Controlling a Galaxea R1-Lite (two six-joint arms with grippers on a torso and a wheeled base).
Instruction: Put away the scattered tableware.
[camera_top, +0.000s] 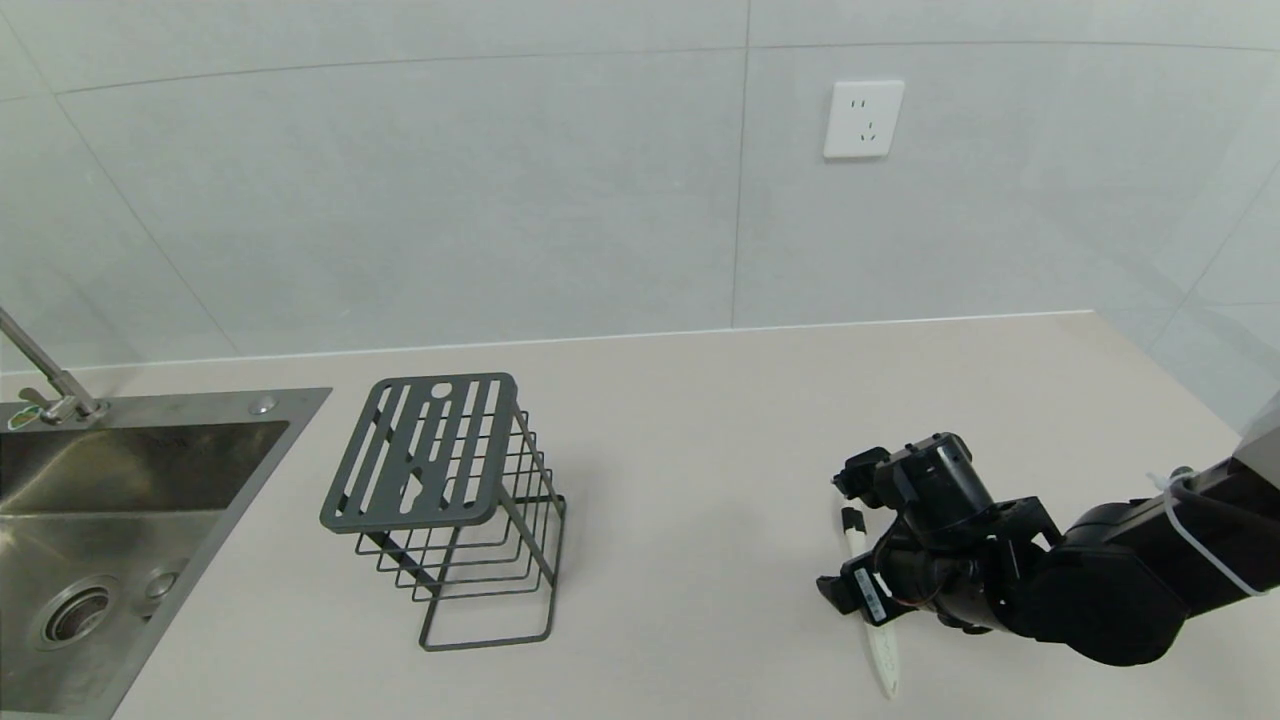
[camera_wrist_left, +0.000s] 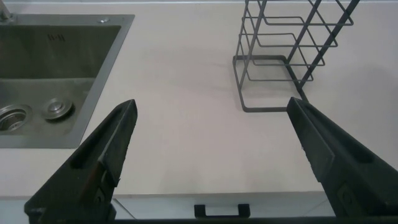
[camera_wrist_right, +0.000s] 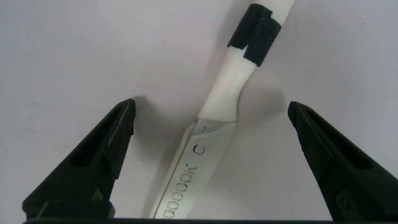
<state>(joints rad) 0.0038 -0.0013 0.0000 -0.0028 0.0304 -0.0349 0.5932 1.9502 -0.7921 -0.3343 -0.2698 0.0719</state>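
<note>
**A:** From the head view, how do we find the right arm?

**B:** We see it coming in over the counter's (camera_top: 700, 420) right edge with the wrist bent downward. The right gripper (camera_top: 852, 535) sits low over the front right part of the counter, its fingers wide apart and holding nothing.

**A:** And the tableware?

**B:** The white knife (camera_top: 883, 655) lies flat there, passing between those fingers. Its handle, wrapped in a band of black tape (camera_top: 852, 520), points toward the back edge, and the blade points toward the front edge. The rack (camera_top: 420, 512) stands upright well apart from it, toward the left. It is near the sink (camera_top: 200, 410) set into the counter's left end.

**A:** What do we get from the left wrist?

**B:** The left gripper (camera_wrist_left: 214, 165) hangs over the counter's front edge, spread wide, with bare counter between its fingers. Beyond it we see the sink (camera_wrist_left: 62, 43) and the foot of the rack (camera_wrist_left: 261, 58).

**A:** And from the right wrist?

**B:** We look straight down on the white knife (camera_wrist_right: 230, 81). The right gripper (camera_wrist_right: 211, 124) straddles it about where handle meets blade. Each finger stands apart from the knife, with counter showing on both sides. We cannot tell how far the tips are above the surface.
</note>
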